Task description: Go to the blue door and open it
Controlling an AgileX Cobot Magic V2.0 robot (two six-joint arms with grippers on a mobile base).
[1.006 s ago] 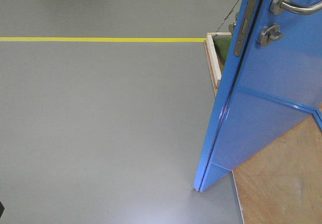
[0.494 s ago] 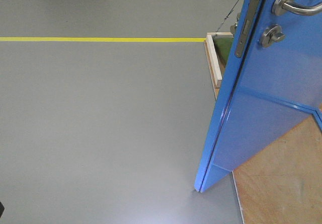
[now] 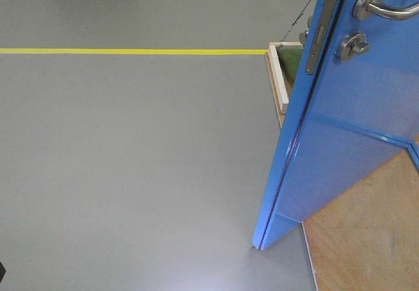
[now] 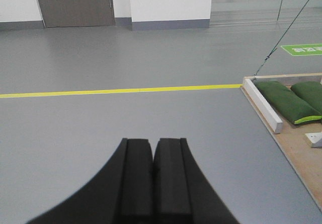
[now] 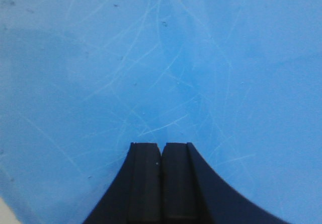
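Blue door point(image 3: 353, 127): stood ajar; opening step seemingly under way.
Right gripper point(image 5: 161, 144): pads pressed together, empty, close against it.
Left gripper point(image 4: 153, 140): closed, empty.
Next: probably called for pushing wider.

Door point(image 3: 340, 140) right — floor line point(image 3: 131, 51) left

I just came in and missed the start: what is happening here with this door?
A two-armed mobile robot is at the blue door. Its right gripper, shut and empty, faces the door's blue panel closely; contact cannot be confirmed. The left gripper, also shut, points at grey floor. The door's latch edge shows, so it seems partly open. Nothing holds the lever handle.
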